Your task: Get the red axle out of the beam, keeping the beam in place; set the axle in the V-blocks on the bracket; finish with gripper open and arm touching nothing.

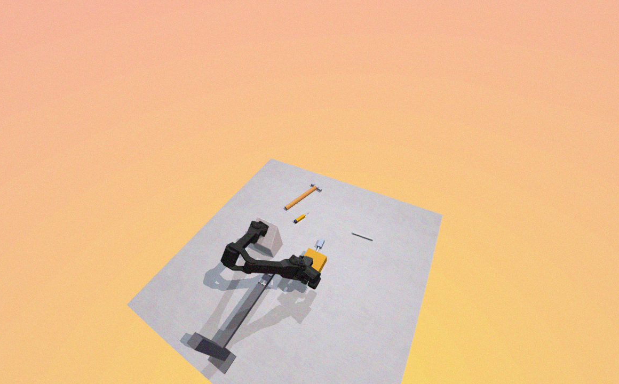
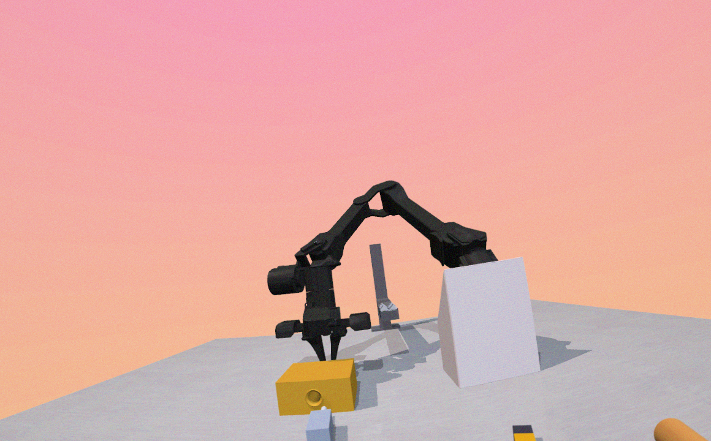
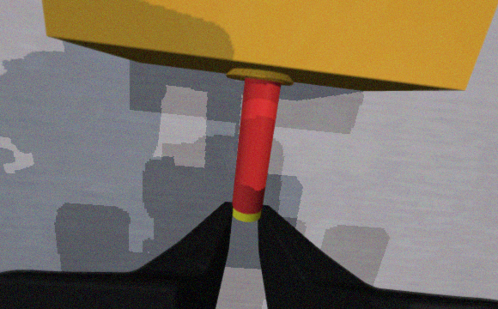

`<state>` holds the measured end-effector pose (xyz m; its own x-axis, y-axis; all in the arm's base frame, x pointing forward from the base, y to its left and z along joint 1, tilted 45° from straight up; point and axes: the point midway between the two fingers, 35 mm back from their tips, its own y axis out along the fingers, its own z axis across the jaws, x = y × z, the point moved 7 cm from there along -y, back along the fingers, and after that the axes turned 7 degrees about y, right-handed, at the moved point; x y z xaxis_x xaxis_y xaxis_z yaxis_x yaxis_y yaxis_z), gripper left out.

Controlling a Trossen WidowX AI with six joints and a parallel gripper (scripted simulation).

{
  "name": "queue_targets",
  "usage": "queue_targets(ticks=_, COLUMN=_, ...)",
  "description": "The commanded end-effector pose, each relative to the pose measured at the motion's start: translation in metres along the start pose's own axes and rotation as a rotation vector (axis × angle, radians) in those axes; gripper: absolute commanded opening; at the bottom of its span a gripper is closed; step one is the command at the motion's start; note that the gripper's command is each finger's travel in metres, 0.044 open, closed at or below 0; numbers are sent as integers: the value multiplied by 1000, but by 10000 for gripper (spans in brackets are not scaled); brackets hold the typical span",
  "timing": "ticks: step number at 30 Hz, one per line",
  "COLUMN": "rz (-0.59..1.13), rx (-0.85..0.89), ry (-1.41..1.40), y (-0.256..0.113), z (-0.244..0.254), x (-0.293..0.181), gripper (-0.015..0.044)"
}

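Axle, red (image 3: pixel 255 150): is protruding from yellow beam (image 1: pixel 316 258) (image 2: pixel 317 386) (image 3: pixel 318 39), is sitting grasped by its yellow-tipped end in gripper (image 1: pixel 309 279) (image 2: pixel 327 359) (image 3: pixel 245 212). Hazards: perhaps binding if drawn askew, dragging beam along; perhaps pivoting, owing to end-only grip.

One hammer (image 1: pixel 300 198) (image 2: pixel 676 430), one beam (image 1: pixel 318 259) (image 2: pixel 317 388) (image 3: pixel 275 39), one axle (image 3: pixel 255 146).

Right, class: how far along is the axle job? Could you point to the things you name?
Done: the tool (image 2: pixel 329 360) (image 3: pixel 245 212) has gripped the red axle (image 3: pixel 254 146) by its yellow-tipped end.

In hand: drawing it out; much shows outside the upright beam (image 1: pixel 317 258) (image 2: pixel 315 388) (image 3: pixel 318 39).

Left: freeing it fully, setting it in the unfilled V-blocks (image 2: pixel 387 307), opening, backing off.
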<state>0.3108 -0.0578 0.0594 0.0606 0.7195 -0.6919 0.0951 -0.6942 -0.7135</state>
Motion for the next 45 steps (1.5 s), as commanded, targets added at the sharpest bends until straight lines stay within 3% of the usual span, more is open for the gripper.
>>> queue_targets(ticks=1, rz=2, rx=-5, ry=4, y=-1, z=-2, x=-8, gripper=0)
queue_targets(ticks=42, rz=14, rx=-7, ry=1, y=11, z=-4, x=-53, gripper=0)
queue_targets(ticks=45, rz=20, rx=-5, ry=5, y=9, z=-4, x=-53, gripper=79)
